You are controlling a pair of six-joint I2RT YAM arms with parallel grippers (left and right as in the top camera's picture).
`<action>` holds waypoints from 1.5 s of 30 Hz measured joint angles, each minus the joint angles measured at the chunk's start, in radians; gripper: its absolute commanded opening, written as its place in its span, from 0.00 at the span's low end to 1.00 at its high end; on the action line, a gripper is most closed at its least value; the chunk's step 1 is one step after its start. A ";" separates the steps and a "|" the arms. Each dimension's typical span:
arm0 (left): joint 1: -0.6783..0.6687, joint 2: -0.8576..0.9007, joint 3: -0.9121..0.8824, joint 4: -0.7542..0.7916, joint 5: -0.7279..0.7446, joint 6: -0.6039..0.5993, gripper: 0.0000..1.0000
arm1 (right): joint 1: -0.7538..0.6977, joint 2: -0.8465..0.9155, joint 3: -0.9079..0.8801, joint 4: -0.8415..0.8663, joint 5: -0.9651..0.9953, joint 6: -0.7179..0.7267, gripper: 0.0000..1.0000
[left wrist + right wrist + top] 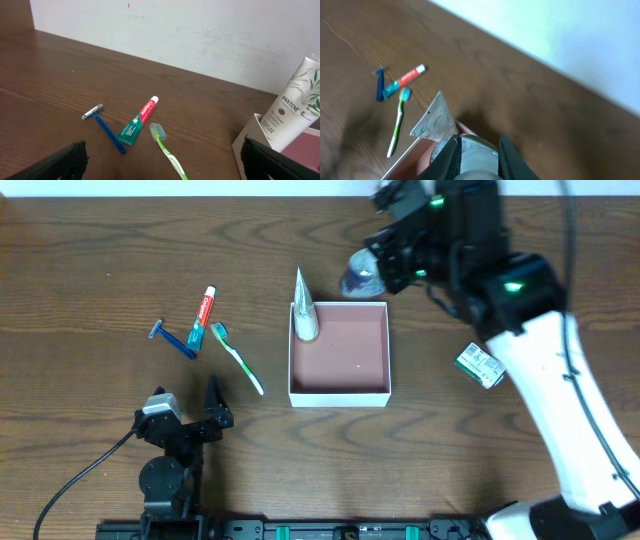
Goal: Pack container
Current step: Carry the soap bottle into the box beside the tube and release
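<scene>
Right gripper (372,270) clenched on a small clear bottle (356,283), just beyond the container (338,394) far rim; the container's pink inside lies toward the robot; left gripper (187,405) gaping, well apart

I think this is a robot lab. My dark wooden table (80,250) is flat and plain, and a plain white wall (200,30) stands right along its far edge. My two arms are fixed at the near edge. The black left arm (165,480) sits toward the near-left corner, and the big white right arm (560,400) sits by the near-right corner. A black cable (85,473) runs off past the near-left corner. A black rail (330,530) with green bits lies along the near edge.
</scene>
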 measured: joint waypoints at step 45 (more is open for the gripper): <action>0.000 0.000 0.000 0.000 0.000 0.000 0.98 | 0.156 0.308 -0.088 0.174 0.262 0.058 0.01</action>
